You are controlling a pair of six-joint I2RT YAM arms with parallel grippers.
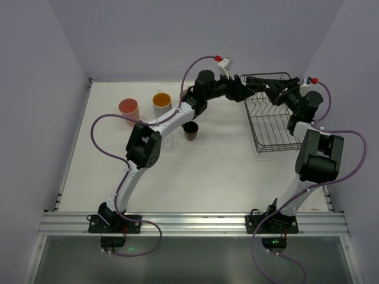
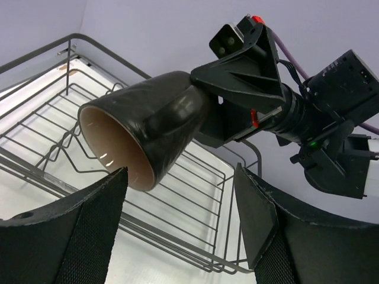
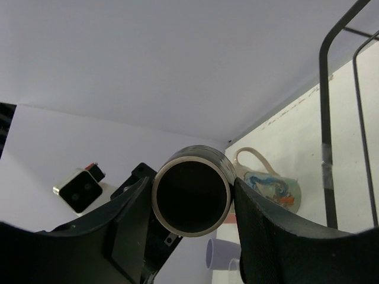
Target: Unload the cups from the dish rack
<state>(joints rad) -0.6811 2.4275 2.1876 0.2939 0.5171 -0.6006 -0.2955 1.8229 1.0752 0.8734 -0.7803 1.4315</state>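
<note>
My right gripper (image 1: pixel 267 89) is shut on a dark brown mug (image 2: pixel 148 121) and holds it on its side above the far left corner of the black wire dish rack (image 1: pixel 273 127). In the right wrist view the mug (image 3: pixel 191 190) sits clamped between both fingers. My left gripper (image 1: pixel 244 89) is open just in front of the mug's mouth; in the left wrist view its fingers (image 2: pixel 89 231) stand wide apart below the mug, not touching it. The rack (image 2: pixel 189 204) looks empty below. A second dark brown mug (image 1: pixel 190 131), a salmon-red tumbler (image 1: pixel 128 108) and a white mug with orange inside (image 1: pixel 161 102) stand on the table.
A cream mug with a painted pattern (image 3: pixel 269 184) stands on the table beyond the rack's rim (image 3: pixel 324 136). The left arm's links (image 1: pixel 169 121) stretch over the table among the set-down cups. The back wall is close behind both grippers.
</note>
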